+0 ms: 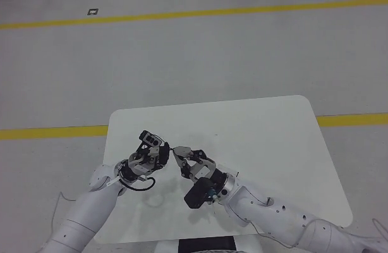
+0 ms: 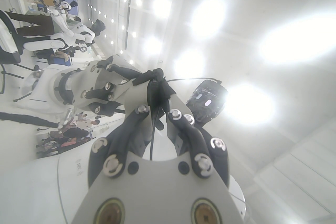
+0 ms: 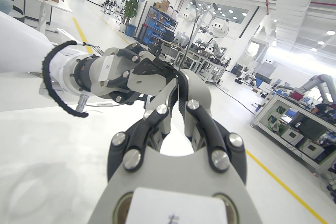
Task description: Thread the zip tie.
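Threading is on! My left pincer (image 1: 160,154) and right pincer (image 1: 181,157) meet tip to tip above the left half of the tabletop (image 1: 263,133), both clamped narrow on the thin black zip tie (image 3: 178,93) raised between them. I can't see whether the tail is in the head. Next up, as I judge it: line up the tail, then push straight. Both wrists angle inward, forearms coming from the near edge.

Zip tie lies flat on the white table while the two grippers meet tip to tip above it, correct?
No. The zip tie is not on the table: the left wrist view shows it held in the air, pinched in the shut jaws of the left gripper. The rest stands: it and the right gripper meet tip to tip above the white table.
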Controlling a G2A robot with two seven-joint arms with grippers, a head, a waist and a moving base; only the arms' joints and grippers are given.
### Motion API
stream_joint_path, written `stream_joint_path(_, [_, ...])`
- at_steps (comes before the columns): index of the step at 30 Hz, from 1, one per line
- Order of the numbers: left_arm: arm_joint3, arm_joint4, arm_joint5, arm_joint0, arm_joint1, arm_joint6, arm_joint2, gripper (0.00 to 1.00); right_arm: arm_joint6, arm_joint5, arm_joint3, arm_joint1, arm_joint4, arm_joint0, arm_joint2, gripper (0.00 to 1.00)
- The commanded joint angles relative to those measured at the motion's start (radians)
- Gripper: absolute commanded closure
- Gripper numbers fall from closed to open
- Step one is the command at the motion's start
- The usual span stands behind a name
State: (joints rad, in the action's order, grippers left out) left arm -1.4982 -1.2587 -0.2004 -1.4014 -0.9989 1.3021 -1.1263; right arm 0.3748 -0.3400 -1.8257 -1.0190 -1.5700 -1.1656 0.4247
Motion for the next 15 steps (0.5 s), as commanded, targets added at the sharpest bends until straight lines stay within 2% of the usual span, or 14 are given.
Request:
stream_joint_path(1, [0.0,0.0,0.0,0.0,0.0,0.0,0.0,1.0,-0.001,0.0,0.002,0.001,0.0,-0.003,0.001,1.0])
stream_joint_path(15, [0.0,0.0,0.0,0.0,0.0,0.0,0.0,1.0,-0.009,0.0,0.015,0.006,0.0,-0.026,0.014,1.0])
